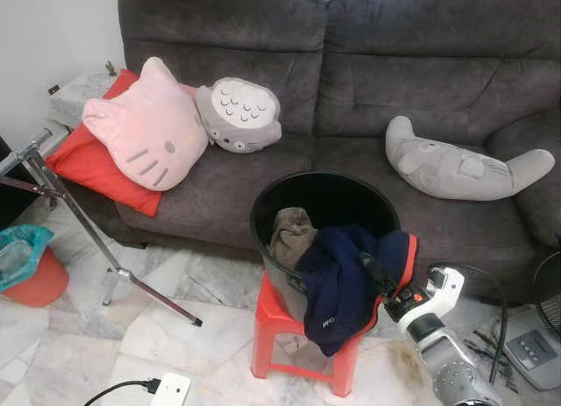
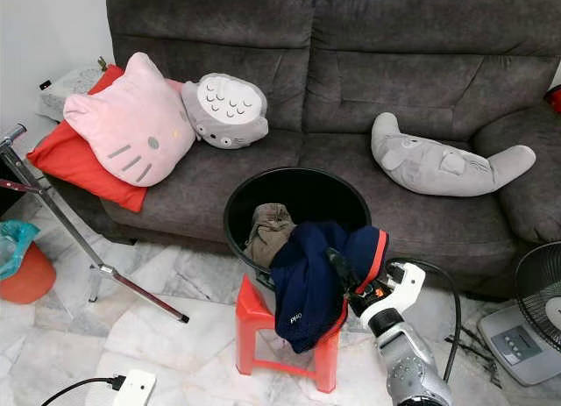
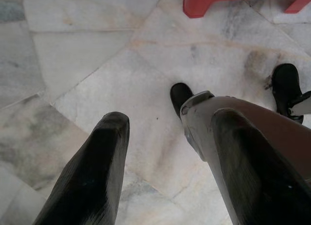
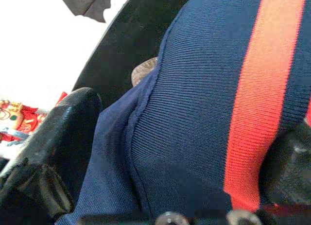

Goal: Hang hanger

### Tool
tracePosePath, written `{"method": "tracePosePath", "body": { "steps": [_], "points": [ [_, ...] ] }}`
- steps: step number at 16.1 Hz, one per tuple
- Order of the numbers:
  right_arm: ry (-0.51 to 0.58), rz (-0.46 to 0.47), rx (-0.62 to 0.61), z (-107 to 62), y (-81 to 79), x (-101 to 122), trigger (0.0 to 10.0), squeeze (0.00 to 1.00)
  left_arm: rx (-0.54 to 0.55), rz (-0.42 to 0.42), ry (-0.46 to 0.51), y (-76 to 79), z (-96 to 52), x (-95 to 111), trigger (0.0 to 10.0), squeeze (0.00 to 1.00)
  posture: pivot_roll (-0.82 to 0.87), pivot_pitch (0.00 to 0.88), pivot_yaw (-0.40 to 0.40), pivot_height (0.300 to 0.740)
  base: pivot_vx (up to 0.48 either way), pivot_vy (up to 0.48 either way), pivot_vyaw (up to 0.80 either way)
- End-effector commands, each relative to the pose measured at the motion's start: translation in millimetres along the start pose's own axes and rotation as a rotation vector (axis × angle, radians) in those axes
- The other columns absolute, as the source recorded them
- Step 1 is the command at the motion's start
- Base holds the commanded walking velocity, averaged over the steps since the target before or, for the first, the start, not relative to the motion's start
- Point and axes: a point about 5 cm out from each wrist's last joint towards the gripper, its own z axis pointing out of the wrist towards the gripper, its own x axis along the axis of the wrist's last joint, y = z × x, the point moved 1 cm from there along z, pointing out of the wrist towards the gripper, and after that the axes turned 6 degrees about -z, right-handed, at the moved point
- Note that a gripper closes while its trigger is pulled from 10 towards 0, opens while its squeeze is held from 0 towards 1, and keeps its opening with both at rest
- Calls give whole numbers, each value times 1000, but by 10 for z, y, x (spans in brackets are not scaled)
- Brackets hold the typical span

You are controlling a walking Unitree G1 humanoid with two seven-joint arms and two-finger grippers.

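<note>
My right gripper (image 2: 344, 273) reaches into the black bin (image 1: 272, 194) on the red stool (image 1: 272, 323), its fingers set either side of the navy garment (image 1: 346, 279) draped over the rim; the cloth fills the gap, but I judge it not yet gripped. It hangs half out, easy to take from this side. A brown garment (image 1: 291, 235) lies deeper inside. I can see no hanger; a metal stand (image 1: 61, 195) is well off to my left. My left gripper (image 3: 165, 171) hangs idle over the floor, fingers spread apart, empty.
</note>
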Motion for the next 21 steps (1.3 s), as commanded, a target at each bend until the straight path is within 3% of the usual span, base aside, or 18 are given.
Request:
{"method": "tracePosePath", "body": {
  "steps": [1, 6, 12, 21],
  "points": [
    [7, -12, 18, 53, -47, 18, 0, 0, 10, -1, 7, -40, -1, 30, 10000, 0, -84, 0, 54, 740, 0, 0, 0],
    [23, -11, 45, 40, -117, -4, 0, 0, -3, 1, 20, 27, 15, 75, 10000, 0, -86, 0, 54, 740, 0, 0, 0],
    [42, 10, 54, -27, -203, -75, 0, 0, -11, -4, 11, -24, -5, 16, 10000, 0, -88, 0, 51, 740, 0, 0, 0],
    [36, 22, 38, -75, -206, -117, 0, 0, -40, 5, 1, 58, 5, 2, 10000, 0, -85, 0, 49, 740, 0, 0, 0]
  ]
}}
